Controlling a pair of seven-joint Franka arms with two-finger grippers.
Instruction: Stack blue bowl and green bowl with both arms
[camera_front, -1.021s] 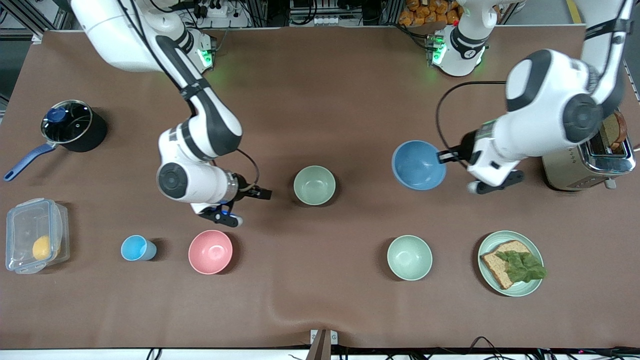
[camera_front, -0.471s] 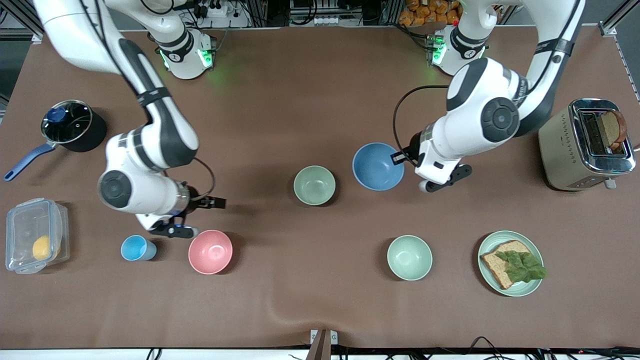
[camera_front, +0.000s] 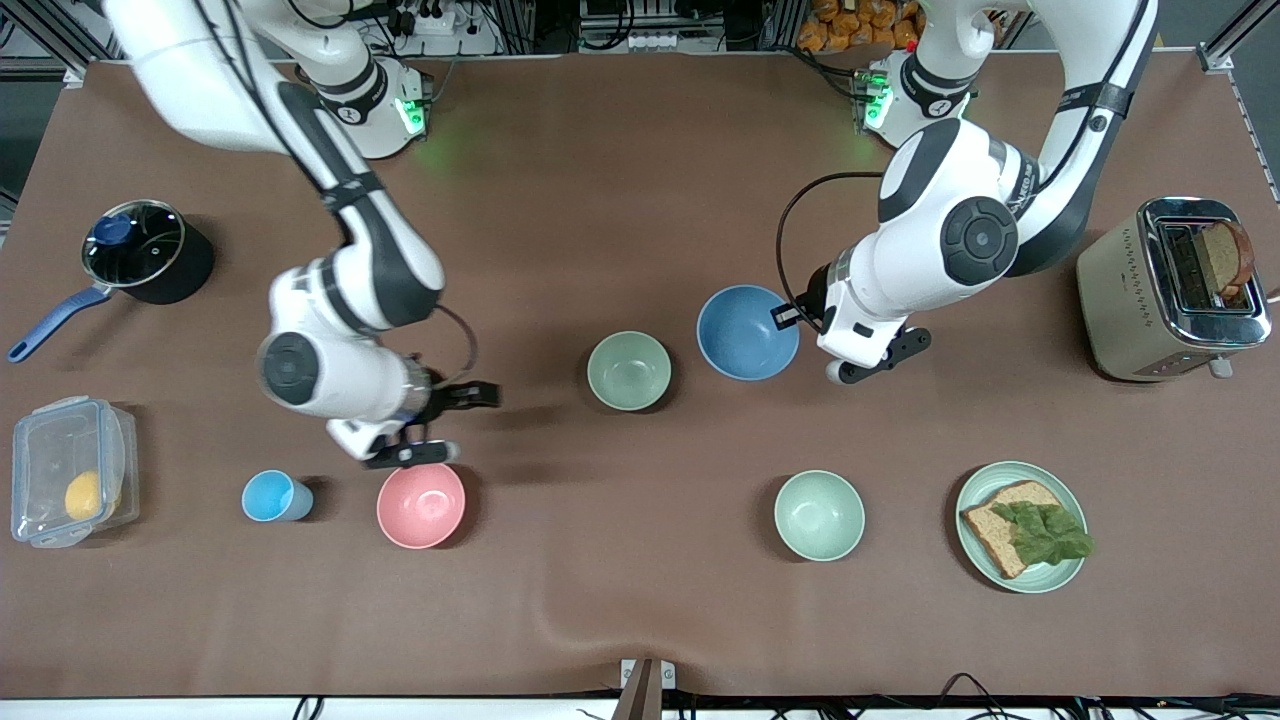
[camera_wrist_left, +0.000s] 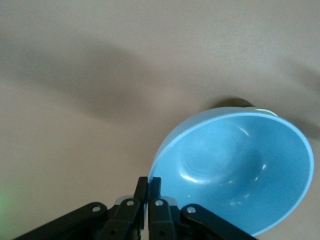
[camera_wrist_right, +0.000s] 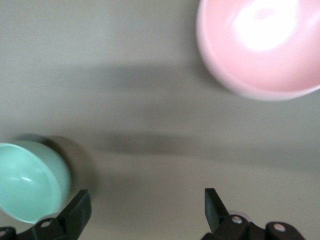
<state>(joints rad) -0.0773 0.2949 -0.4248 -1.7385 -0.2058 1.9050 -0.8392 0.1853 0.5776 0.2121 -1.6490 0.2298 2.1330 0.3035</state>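
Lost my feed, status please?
Left gripper shut on round matte blue bowl, carried beside sage green bowl. Right gripper open, empty, above pink bowl. Nothing between bowls.

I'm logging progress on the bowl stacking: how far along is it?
Done: the left gripper is shut on the blue bowl at its rim. In hand: the bowl hangs beside the green bowl, not over it. Left: placing it inside. The right gripper is open above the pink bowl.

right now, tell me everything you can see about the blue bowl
The blue bowl is round, plain matte medium blue and empty, with a flat circular base inside. The left gripper is shut on its rim, holding it tilted above the table beside the green bowl. Nothing else touches it.
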